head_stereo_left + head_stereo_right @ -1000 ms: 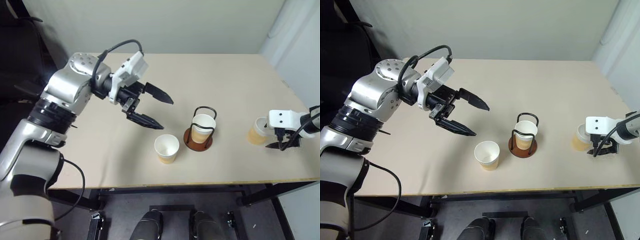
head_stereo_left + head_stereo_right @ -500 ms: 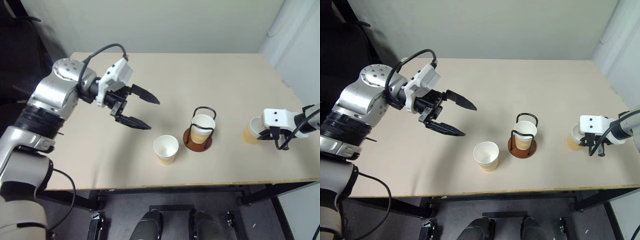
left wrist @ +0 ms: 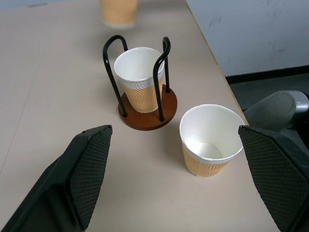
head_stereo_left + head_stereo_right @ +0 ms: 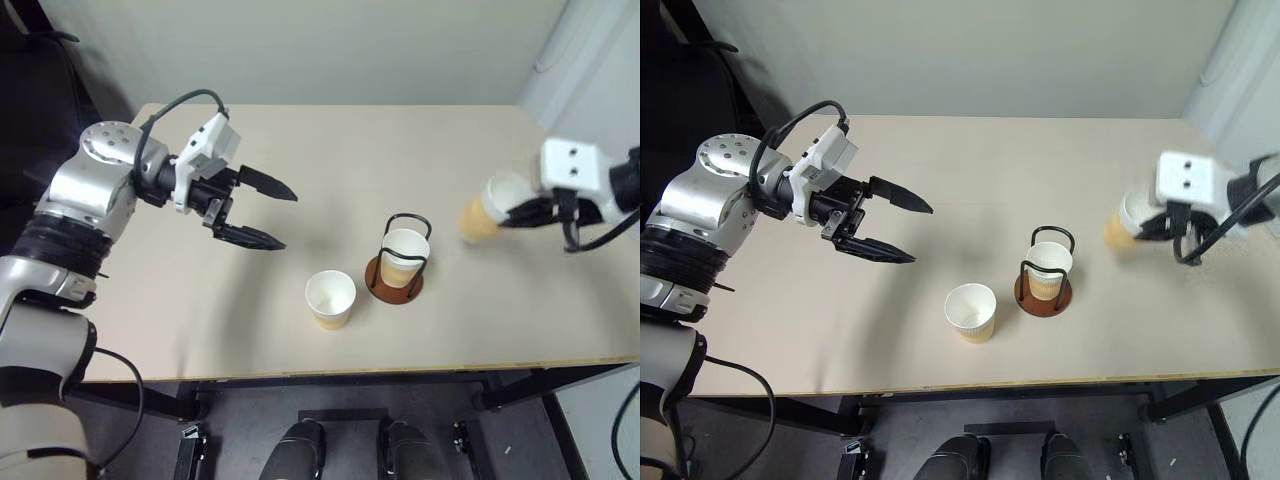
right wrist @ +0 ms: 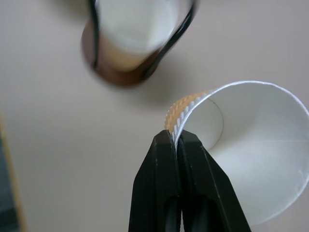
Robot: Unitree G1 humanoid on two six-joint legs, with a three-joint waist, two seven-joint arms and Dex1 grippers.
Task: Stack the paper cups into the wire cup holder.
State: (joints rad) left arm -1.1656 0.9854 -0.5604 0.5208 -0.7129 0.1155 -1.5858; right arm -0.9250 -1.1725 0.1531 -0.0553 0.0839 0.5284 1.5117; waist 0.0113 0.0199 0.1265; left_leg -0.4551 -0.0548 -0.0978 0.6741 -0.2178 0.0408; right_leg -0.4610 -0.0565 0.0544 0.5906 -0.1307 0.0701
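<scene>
— While the right gripper (image 5: 177,140) is above the table (image 4: 300,140), what does it hold?
— Its two fingers are pinched together on the rim of a paper cup (image 4: 487,210), one inside the wall, one outside. The cup hangs tilted in the air, clear of the tabletop, to the right of the wire cup holder (image 4: 396,262).
— And the holder itself?
— It stands upright on its reddish-brown base, with one cup (image 3: 140,77) seated inside the black loops.
— The third cup?
— The loose cup (image 4: 331,298) stands upright, mouth up, just beside the holder on its left, near the table's front edge; the two do not touch.
— Left gripper (image 4: 268,215)?
— Jaws spread wide, empty, hovering over the table's left part, well apart from both cups.
</scene>
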